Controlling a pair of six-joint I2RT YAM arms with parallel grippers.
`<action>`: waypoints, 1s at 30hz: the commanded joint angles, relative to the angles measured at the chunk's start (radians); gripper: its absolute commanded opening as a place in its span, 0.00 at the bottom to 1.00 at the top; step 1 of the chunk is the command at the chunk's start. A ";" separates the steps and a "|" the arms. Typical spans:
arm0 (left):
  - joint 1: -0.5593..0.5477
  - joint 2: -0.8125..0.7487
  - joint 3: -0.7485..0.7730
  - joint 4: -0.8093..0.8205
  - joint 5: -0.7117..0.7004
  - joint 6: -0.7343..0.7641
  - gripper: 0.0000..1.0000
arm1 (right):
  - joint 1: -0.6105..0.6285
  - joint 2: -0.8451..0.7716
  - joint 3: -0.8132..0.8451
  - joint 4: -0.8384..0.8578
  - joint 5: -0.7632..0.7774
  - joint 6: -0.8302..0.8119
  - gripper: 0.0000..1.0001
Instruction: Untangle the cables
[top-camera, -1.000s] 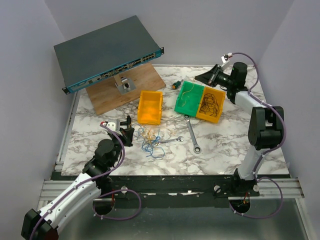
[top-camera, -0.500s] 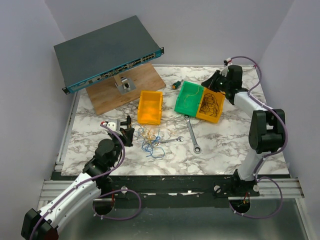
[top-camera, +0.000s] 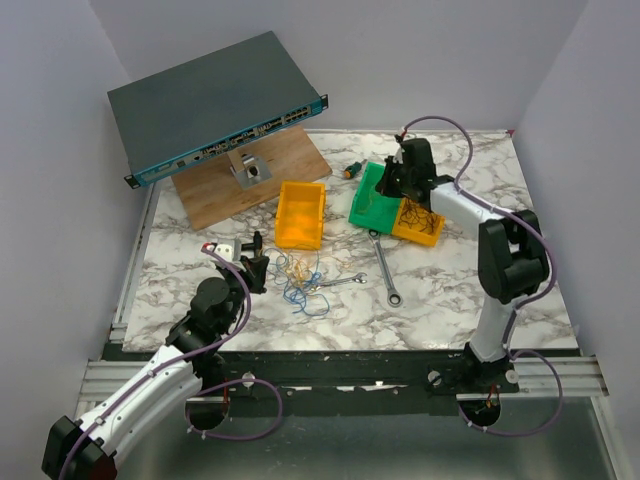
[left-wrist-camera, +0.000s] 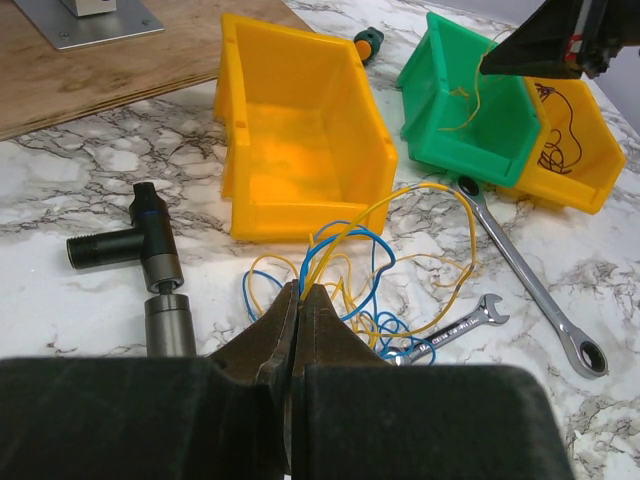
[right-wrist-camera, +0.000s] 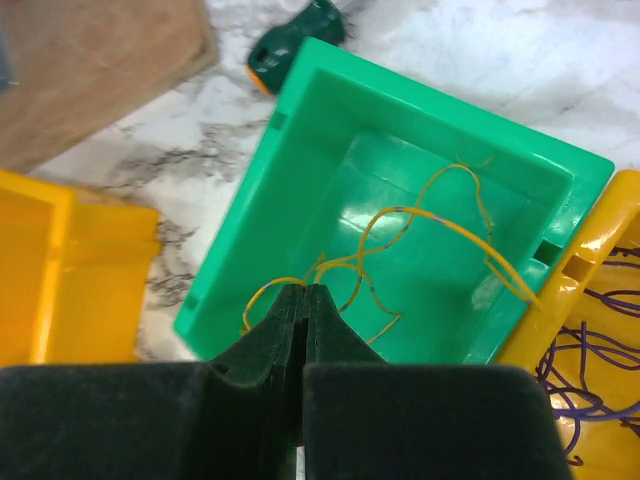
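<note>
We are taking the open yellow plastic bin (top-camera: 300, 215) in the middle of the table as our mark. Just on its near side the left gripper (left-wrist-camera: 300, 290) is hovering with its jaws pressed together. It is pinching the thin blue, yellow and orange cables (left-wrist-camera: 335, 240), which are fanning out in loose loops over the marble toward the bin's near wall.

Near-right of the bin a small silver open-ended wrench (left-wrist-camera: 455, 330) is lying at the loops' edge. A long silver ratchet wrench (left-wrist-camera: 530, 290) is lying further right, apart from them. Near-left of the bin a black T-shaped metal fitting (left-wrist-camera: 140, 245) is crowding that side.

To the bin's right the right gripper (right-wrist-camera: 303, 290) is hanging over a green plastic bin (right-wrist-camera: 250, 240), jaws closed. Its tips are at a curled yellow-orange wire (right-wrist-camera: 450, 225) inside; we cannot tell whether it is gripped. A second yellow bin (top-camera: 420, 225) holding dark wires is touching the green one's right side.

Behind our mark a brown wooden board (top-camera: 210, 195) is carrying a tilted dark network switch (top-camera: 215, 105). The white marble-patterned table (top-camera: 450, 300) is lying open near-right of the bin. Pale grey walls are closing in left, back and right.
</note>
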 joint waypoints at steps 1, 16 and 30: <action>0.007 0.005 -0.006 0.024 0.020 0.009 0.00 | 0.033 0.107 0.087 -0.154 0.144 -0.047 0.01; 0.006 0.002 -0.004 0.018 0.017 0.011 0.00 | 0.098 0.387 0.418 -0.397 0.175 -0.105 0.01; 0.006 0.004 -0.009 0.031 0.032 0.021 0.00 | 0.101 0.108 0.398 -0.454 0.181 -0.107 0.33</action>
